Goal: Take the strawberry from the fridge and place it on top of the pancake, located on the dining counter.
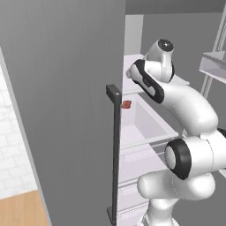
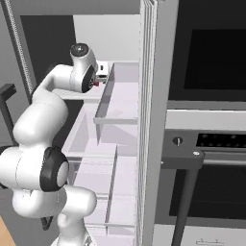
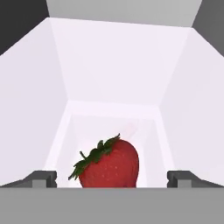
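The strawberry [image 3: 110, 164], red with a green leafy top, lies on the white floor of a fridge shelf, close in front of the hand camera. My gripper [image 3: 113, 180] is open, one fingertip on each side of the berry and neither touching it. In the left base view my arm reaches past the fridge's [image 1: 66, 110] open grey door into its upper white interior [image 2: 120, 91]. The pancake and the dining counter are out of view.
The door's dark vertical bar handle [image 1: 116, 154] stands just left of my arm. A flat reddish-brown piece [image 1: 126, 104] rests at a lower shelf's edge. White shelf walls box the berry in on both sides. A black-glass wall oven [image 2: 211, 53] is right of the fridge.
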Available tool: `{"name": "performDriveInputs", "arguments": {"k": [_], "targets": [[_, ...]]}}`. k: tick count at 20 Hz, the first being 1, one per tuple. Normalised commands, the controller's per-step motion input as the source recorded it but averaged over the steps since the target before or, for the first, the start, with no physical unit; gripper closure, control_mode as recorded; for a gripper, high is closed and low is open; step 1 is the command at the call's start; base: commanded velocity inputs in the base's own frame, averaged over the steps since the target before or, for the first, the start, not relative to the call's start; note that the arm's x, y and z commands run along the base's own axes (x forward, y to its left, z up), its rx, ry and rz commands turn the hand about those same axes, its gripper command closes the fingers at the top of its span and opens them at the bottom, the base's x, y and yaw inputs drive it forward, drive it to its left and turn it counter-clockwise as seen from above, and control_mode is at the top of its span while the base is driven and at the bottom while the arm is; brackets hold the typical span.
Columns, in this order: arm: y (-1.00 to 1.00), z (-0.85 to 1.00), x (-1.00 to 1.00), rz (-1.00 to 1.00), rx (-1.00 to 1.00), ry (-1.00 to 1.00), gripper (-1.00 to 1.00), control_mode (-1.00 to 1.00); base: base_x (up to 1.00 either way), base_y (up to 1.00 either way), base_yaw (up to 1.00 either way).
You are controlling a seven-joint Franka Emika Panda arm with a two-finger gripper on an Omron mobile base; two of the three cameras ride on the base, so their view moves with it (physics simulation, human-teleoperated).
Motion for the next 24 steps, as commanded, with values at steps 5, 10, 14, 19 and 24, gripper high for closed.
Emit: {"name": "performDriveInputs", "arguments": {"k": [5, 10, 14, 19, 24], "targets": [[0.02, -0.12, 0.4, 0.0, 0.0, 0.0, -1.0, -1.0, 0.0, 0.0, 0.0], [0.0, -0.01, 0.12, 0.0, 0.0, 0.0, -1.0, -1.0, 0.0, 0.0, 0.0], [0.0, -0.27, -0.15, 0.0, 0.0, 0.0, 1.0, -1.0, 0.0, 0.0, 0.0], [0.0, -0.15, -0.08, 0.0, 0.0, 0.0, 1.0, -1.0, 0.0, 0.0, 0.0], [0.05, 0.47, -0.67, 0.0, 0.0, -0.1, 1.0, -1.0, 0.0, 0.0, 0.0]]}}
